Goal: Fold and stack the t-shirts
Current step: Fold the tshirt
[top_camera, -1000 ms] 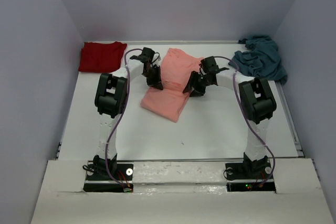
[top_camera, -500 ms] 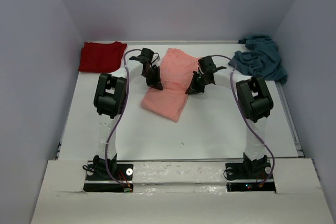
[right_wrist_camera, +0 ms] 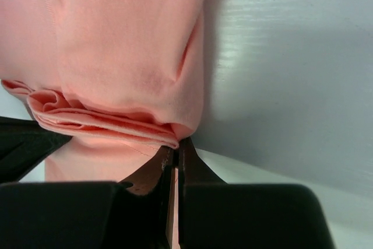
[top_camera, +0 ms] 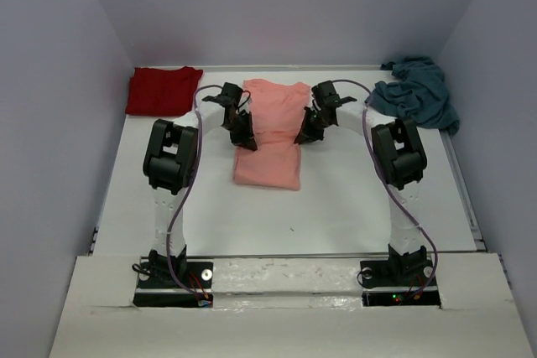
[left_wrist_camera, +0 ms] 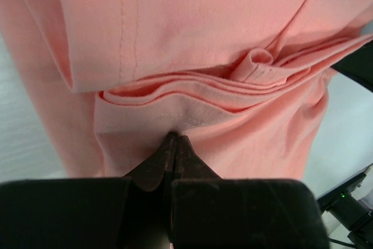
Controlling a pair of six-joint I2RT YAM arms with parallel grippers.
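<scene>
Soft matt cloth of the salmon-pink shirt (left_wrist_camera: 204, 21); smooth, faintly glossy white table (right_wrist_camera: 280, 56)

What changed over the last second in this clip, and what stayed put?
The right gripper shut its fingers on the salmon-pink cloth t-shirt; with the left gripper clamped on its other side, both turned the skewed shirt straight. The dark red t-shirt and crumpled teal-blue t-shirt did not move.
</scene>
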